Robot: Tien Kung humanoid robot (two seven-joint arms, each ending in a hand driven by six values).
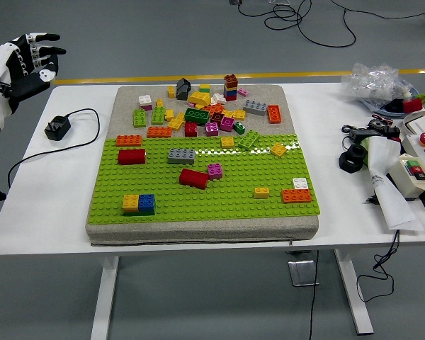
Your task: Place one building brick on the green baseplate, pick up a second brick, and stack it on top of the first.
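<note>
Many loose bricks [198, 113] on green baseplate [198, 202], left hand [25, 64] raised off-table, fingers [46, 53] spread, empty

Setting: robotics lab or test hall. Indicated by grey floor [163, 35] marked with yellow line [198, 76], loose cables [304, 14], white table [49, 191], and button box [418, 166] placed at its right end.

No text, label, brand, number or sign is legible anywhere here.
</note>
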